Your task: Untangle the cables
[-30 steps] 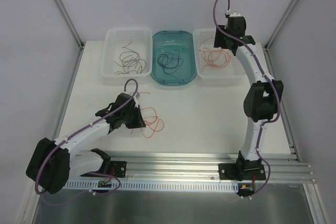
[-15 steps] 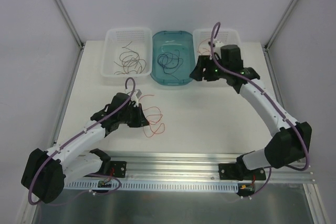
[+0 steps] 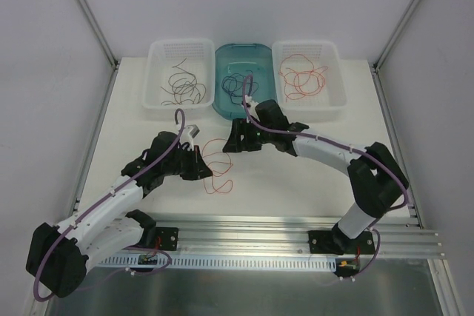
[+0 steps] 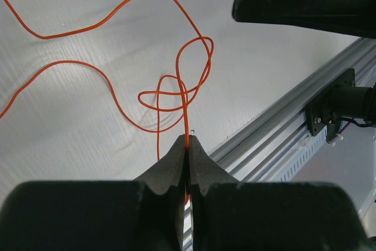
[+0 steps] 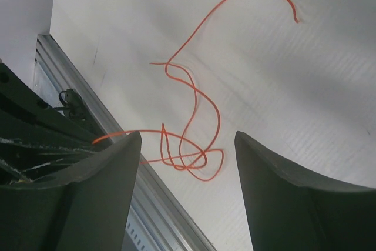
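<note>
Red-orange cable [image 4: 184, 101], one strand tight in the closed left gripper [image 4: 187, 143]; right gripper [image 5: 187, 139] wide apart above its loops

- The right hand [image 3: 237, 140] swung from over the right basket [image 3: 308, 111] down to the middle of the table [image 3: 311, 190], jaws apart above the red-orange cable [image 3: 217, 170]
- The left hand [image 3: 196, 166] crept slightly forward, pinching it

Left basket [image 3: 181, 43], teal tray [image 3: 245, 114], right basket [image 3: 307, 44] in row across white table [image 3: 296, 175]; aluminium rail [image 3: 252, 231] nearside.
</note>
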Available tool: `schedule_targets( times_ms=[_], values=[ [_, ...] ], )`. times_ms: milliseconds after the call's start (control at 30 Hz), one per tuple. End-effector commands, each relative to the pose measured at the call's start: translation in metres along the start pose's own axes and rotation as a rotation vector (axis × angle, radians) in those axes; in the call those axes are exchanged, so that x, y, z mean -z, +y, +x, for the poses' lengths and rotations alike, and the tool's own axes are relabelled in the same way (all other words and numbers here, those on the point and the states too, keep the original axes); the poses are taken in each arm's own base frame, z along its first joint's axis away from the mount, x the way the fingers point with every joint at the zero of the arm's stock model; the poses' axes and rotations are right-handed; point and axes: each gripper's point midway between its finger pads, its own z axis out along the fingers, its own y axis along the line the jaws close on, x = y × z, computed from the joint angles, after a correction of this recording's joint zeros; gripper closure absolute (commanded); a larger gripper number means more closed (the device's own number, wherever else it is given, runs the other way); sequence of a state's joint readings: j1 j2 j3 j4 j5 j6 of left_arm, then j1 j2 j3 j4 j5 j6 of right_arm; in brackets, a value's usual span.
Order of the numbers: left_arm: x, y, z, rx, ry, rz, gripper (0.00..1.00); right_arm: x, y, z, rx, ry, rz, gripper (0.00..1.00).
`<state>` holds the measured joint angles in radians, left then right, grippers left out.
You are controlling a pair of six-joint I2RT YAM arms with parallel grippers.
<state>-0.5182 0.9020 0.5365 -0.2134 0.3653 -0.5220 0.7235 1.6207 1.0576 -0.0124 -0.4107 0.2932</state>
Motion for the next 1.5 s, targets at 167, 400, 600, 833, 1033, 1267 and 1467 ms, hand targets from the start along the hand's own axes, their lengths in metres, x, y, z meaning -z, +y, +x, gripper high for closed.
schedule_targets(
  times_ms=[167, 400, 600, 833, 1033, 1267, 1467],
  values=[
    [0.008, -0.022, -0.010, -0.054, -0.036, 0.085, 1.00, -0.042, 0.011, -0.009, -0.018, -0.006, -0.061, 0.33],
    [0.011, -0.023, -0.012, -0.063, -0.048, 0.087, 1.00, -0.058, 0.015, 0.005, -0.014, 0.049, -0.089, 0.55],
    [0.023, -0.014, -0.021, -0.076, -0.103, 0.005, 1.00, -0.018, 0.007, -0.009, 0.013, -0.028, 0.019, 0.99],
    [0.073, 0.026, -0.048, -0.087, -0.286, -0.310, 1.00, 0.104, -0.018, -0.038, 0.080, -0.222, 0.314, 0.99],
    [0.096, 0.025, -0.069, -0.106, -0.351, -0.378, 1.00, 0.196, -0.046, -0.058, 0.045, -0.382, 0.484, 0.99],
    [0.110, 0.025, -0.083, -0.125, -0.376, -0.440, 1.00, 0.284, -0.063, -0.079, 0.031, -0.529, 0.628, 0.99],
    [0.097, -0.004, -0.087, -0.144, -0.293, -0.315, 1.00, 0.299, -0.051, -0.093, 0.039, -0.533, 0.565, 0.99]
  ],
)
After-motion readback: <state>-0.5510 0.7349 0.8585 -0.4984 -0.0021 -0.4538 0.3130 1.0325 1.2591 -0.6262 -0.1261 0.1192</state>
